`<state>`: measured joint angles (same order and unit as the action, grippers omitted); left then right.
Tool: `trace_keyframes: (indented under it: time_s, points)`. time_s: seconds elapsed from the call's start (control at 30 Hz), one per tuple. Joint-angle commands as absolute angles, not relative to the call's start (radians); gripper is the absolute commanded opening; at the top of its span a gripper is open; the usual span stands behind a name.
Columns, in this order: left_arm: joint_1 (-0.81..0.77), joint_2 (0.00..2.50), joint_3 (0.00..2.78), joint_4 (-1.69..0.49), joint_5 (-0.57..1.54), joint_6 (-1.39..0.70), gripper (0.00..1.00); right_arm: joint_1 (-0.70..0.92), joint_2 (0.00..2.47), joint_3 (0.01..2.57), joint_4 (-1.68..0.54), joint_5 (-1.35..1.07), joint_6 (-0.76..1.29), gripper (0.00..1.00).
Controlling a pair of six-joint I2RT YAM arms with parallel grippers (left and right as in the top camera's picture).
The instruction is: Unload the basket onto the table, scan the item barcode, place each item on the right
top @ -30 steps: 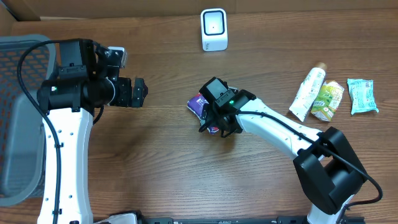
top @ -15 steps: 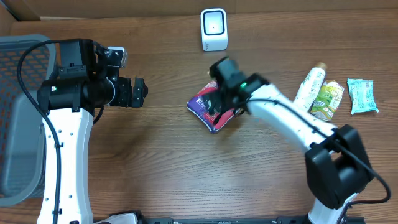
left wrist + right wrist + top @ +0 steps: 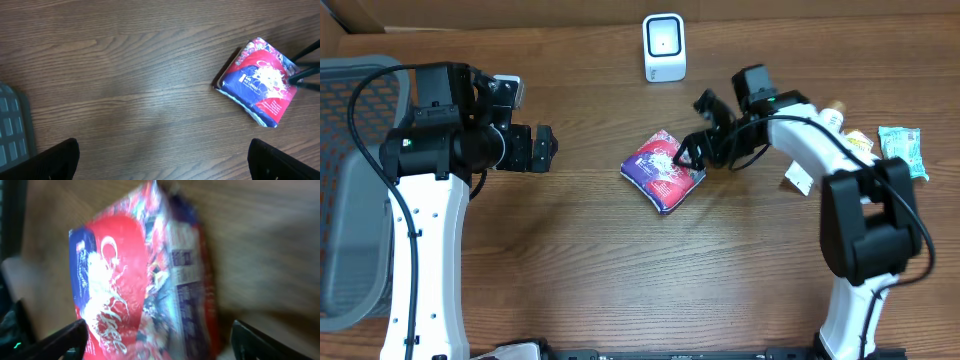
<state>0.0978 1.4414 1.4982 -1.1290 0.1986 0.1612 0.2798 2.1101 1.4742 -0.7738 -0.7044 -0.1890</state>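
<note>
Packet (image 3: 663, 170) flat on counter (image 3: 570, 260), nothing gripped.
My right jaws gape empty at its right edge, left jaws wide and idle; I'd pinch one edge, lift, face barcode to scanner (image 3: 664, 46).

My right wrist camera shows the packet (image 3: 135, 280) blurred, its print unreadable. The basket (image 3: 342, 200) runs off the overhead view's left edge.

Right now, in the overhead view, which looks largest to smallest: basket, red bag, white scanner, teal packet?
1. basket, partly out of frame
2. red bag
3. white scanner and teal packet: look alike, not ranked
</note>
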Motion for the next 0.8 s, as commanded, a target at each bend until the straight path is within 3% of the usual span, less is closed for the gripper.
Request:
trace_keyframes:
  time_s: [0.0, 0.07, 0.13, 0.2, 0.37, 0.47, 0.53, 0.6, 0.77]
  points:
    - [0.091, 1.442, 1.501, -1.125, 0.207, 0.179, 1.00, 0.286, 2.126, 1.489, -0.773, -0.841, -0.210, 0.85]
    - [0.091, 1.442, 1.501, -1.125, 0.207, 0.179, 0.99, 0.286, 2.126, 1.489, -0.768, -0.843, -0.178, 0.73]
    - [0.091, 1.442, 1.501, -1.125, 0.207, 0.179, 1.00, 0.286, 2.126, 1.488, -0.761, -0.843, -0.141, 0.50]
    - [0.091, 1.442, 1.501, -1.125, 0.207, 0.179, 0.99, 0.286, 2.126, 1.488, -0.760, -0.843, -0.126, 0.34]
    - [0.091, 1.442, 1.501, -1.125, 0.207, 0.179, 1.00, 0.286, 2.126, 1.488, -0.748, -0.849, -0.065, 0.13]
    - [0.091, 1.442, 1.501, -1.125, 0.207, 0.179, 1.00, 0.287, 2.126, 1.488, -0.735, -0.878, -0.047, 0.13]
    - [0.091, 1.442, 1.501, -1.126, 0.207, 0.179, 1.00, 0.297, 2.126, 1.487, -0.733, -0.865, -0.044, 0.36]
    - [0.091, 1.442, 1.501, -1.125, 0.207, 0.179, 1.00, 0.318, 2.131, 1.482, -0.718, -0.809, -0.007, 0.46]
    - [0.091, 1.442, 1.501, -1.125, 0.207, 0.179, 1.00, 0.398, 2.157, 1.466, -0.642, -0.689, 0.159, 0.43]
